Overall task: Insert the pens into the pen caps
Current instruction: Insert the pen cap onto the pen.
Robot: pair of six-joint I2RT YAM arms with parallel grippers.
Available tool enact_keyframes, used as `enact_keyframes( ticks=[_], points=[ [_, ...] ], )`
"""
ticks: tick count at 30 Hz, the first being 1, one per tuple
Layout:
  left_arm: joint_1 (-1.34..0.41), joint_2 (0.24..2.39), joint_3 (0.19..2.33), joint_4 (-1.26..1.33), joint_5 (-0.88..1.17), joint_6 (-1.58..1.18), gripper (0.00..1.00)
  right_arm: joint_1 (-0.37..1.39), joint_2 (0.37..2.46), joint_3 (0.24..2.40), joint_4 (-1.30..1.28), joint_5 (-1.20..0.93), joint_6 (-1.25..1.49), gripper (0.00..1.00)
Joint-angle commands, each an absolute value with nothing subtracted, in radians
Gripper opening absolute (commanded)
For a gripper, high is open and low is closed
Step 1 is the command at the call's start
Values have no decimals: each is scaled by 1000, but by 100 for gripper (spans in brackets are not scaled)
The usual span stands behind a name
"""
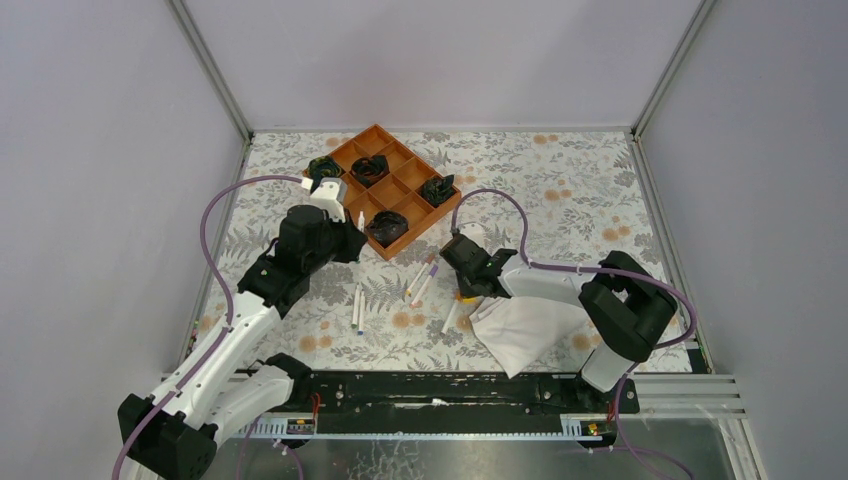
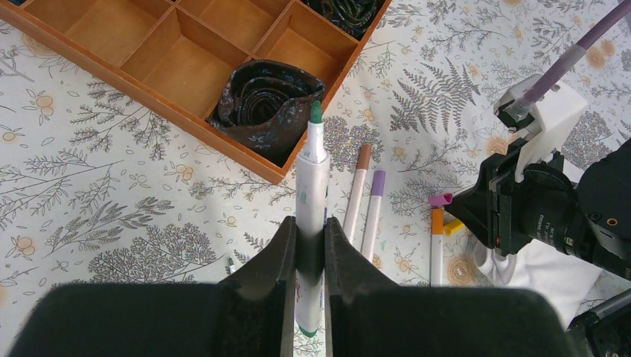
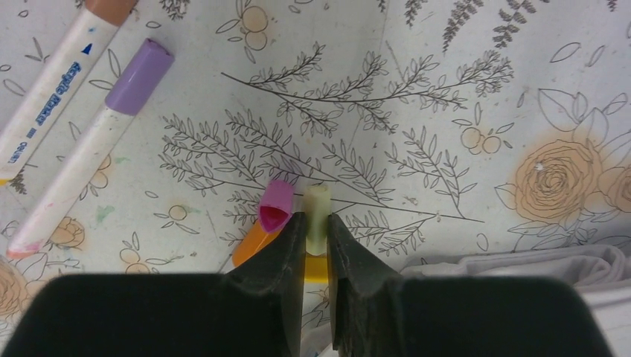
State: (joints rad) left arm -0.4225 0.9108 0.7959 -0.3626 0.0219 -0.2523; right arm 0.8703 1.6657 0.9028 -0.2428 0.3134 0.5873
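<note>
L gripper (image 2: 311, 223): fingers clenched on the barrel of a green-tip pen (image 2: 312, 175), well behind the nib. Pen is in the air near the orange tray (image 2: 126, 89). In my L wrist view the nib points to 12 and the barrel's rear end sticks out at 6. The nib has no cap on it.

R gripper (image 3: 316, 223): low over the table (image 1: 560, 180), fingers pinched on a short pale-yellow piece (image 3: 317, 201) w/ brighter yellow under it. Prob. a cap; can't tell for sure, nor which way its mouth faces. Pink cap (image 3: 275, 207) lies just beside it at 9, something orange (image 3: 251, 244) at 8. Purple-capped pen (image 3: 89, 160) and brown-capped pen (image 3: 52, 82) lie side by side toward 10, apart from my fingers. White cloth (image 1: 525, 330) sits at 5 of R in the top view.

Step in hand, as I judge it: bring pen and cap together.

Notes for doing it well:
- Raise R straight up first so the pink cap isn't dragged along.
- Confirm the cap mouth is open and turned toward L.
- Colour looks mismatched w/ the green nib; check before mating.
- Line up both axes, then push along the barrel only.
- Go slowly: the long overhang ahead of my L fingers may let the pen pivot.
</note>
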Motion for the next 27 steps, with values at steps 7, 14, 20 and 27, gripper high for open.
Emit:
enact_keyframes(
  ticks=[7, 14, 20, 27],
  points=[
    [-414, 896, 798, -328, 19, -244, 0, 843, 1687, 911, -296, 412, 603, 19],
    [-414, 895, 799, -329, 16, -244, 0, 829, 1714, 918, -281, 359, 601, 24],
    [-414, 895, 799, -328, 16, -244, 0, 821, 1738, 928, -284, 341, 599, 28],
    [-413, 886, 794, -328, 28, -248, 0, 802, 1707, 928, -304, 323, 593, 11]
  ],
)
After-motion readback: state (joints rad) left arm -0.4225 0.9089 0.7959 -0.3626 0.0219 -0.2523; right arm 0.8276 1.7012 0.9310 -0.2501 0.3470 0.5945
